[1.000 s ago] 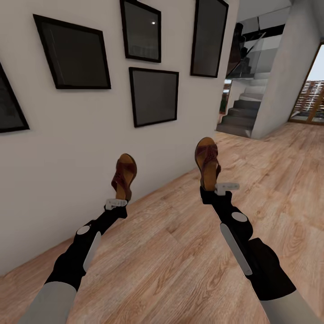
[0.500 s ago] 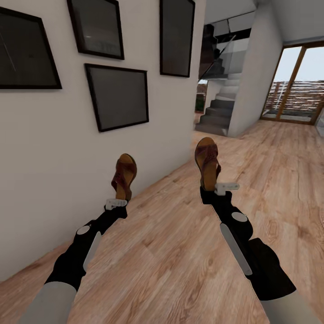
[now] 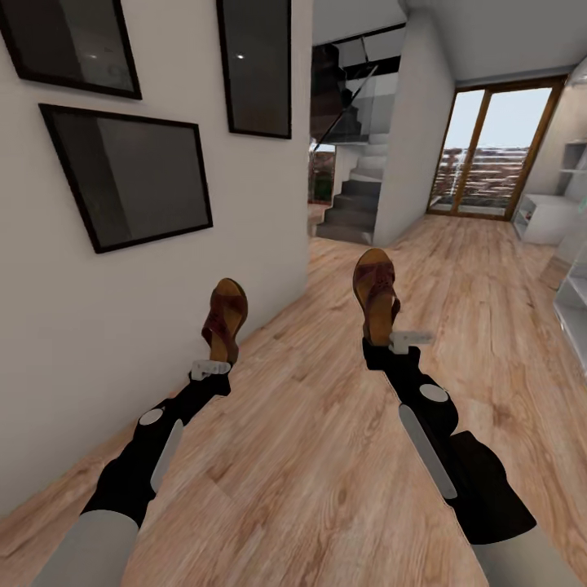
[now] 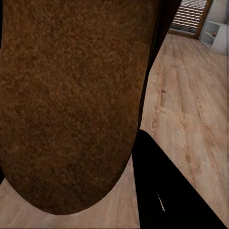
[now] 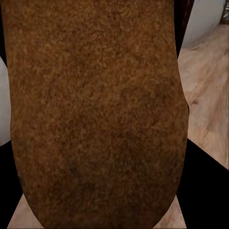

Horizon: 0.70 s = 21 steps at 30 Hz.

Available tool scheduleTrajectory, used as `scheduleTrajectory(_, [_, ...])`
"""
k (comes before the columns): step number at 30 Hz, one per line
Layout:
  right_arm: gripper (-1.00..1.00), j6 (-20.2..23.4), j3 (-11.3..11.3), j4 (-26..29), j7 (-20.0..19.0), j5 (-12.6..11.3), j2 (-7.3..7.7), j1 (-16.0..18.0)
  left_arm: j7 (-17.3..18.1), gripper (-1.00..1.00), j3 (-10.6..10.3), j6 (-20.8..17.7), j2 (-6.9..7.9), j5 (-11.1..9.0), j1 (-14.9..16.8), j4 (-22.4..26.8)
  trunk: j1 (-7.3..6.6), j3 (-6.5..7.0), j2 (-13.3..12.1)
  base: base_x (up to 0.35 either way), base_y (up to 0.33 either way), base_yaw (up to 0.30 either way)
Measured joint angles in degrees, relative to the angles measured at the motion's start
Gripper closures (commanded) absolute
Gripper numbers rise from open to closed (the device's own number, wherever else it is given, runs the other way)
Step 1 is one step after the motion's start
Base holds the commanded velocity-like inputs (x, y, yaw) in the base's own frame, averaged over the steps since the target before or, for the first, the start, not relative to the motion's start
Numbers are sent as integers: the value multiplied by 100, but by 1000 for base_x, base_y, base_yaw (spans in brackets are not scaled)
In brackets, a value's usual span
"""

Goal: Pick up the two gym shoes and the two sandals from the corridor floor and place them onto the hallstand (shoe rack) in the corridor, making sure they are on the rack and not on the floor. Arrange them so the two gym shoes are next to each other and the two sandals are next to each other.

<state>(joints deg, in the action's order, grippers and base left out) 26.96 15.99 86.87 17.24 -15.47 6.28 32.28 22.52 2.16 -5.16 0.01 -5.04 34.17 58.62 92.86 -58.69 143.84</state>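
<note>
Now | left gripper [image 3: 214, 364] clenches left sandal [image 3: 226, 318], toe at 12 | right gripper [image 3: 391, 342] clenches right sandal [image 3: 375, 295], long axis upright

Left sandal [image 3: 225, 319] upright above left tool [image 3: 214, 364], right sandal [image 3: 376, 295] above right tool [image 3: 390, 342], corridor floor [image 3: 326, 424] beneath, wall left

Home corridor: wood-plank floor [image 3: 326, 456], framed pictures [image 3: 130, 175] at ten o'clock, staircase [image 3: 350, 204] at twelve, glass door [image 3: 489, 155] at one.
</note>
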Motion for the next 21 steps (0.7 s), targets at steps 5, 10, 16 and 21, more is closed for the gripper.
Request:
scheduleTrajectory(5, [100, 0, -1, 0, 0, 0, 0, 0, -1, 100, 0, 0, 0, 0, 0, 0, 0, 0, 0, 295, -194, -255])
scheduleTrajectory(10, [100, 0, 0, 0, 0, 0, 0, 0, -1, 100, 8, 0, 0, 0, 0, 0, 0, 0, 0, 302, -183, -255])
scheduleTrajectory(16, [100, -2, -3, -1, 0, 0, -1, -1, 1, 100, 9, 0, 0, 0, 0, 1, -1, 0, 0, 334, -84, -255])
scheduleTrajectory(21, [100, -1, -6, -1, 3, 1, -1, -2, -1, 100, 9, 0, 0, 0, 0, 1, -1, 0, 0, 345, -8, -255])
